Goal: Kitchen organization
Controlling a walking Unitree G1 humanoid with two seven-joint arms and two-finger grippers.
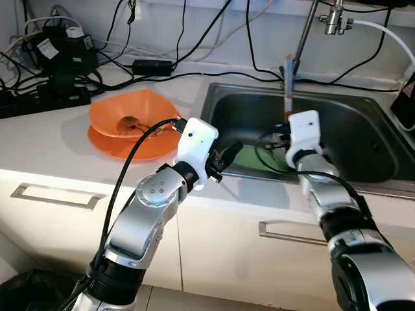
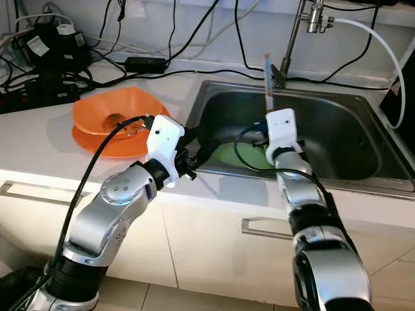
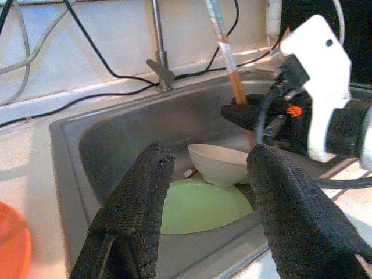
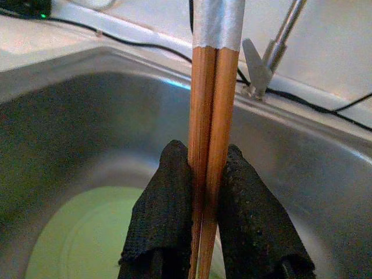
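Note:
My right gripper point(image 4: 206, 154) is shut on a pair of brown chopsticks point(image 4: 212, 110) with silver tops, holding them upright over the steel sink point(image 1: 353, 139). In the sink lie a pale green plate point(image 3: 197, 209) and a white bowl point(image 3: 218, 164) resting on its far edge. The chopsticks point(image 1: 287, 91) rise from my right gripper in front of the faucet. My left gripper point(image 3: 212, 160) stands open with nothing between its fingers, hovering at the sink's near left rim and pointing at the bowl and plate.
An orange bowl on an orange plate sits on the white counter left of the sink, with something brown inside. Power strips, adapters and black cables point(image 1: 58, 58) crowd the back of the counter. The faucet point(image 1: 305, 32) stands behind the sink.

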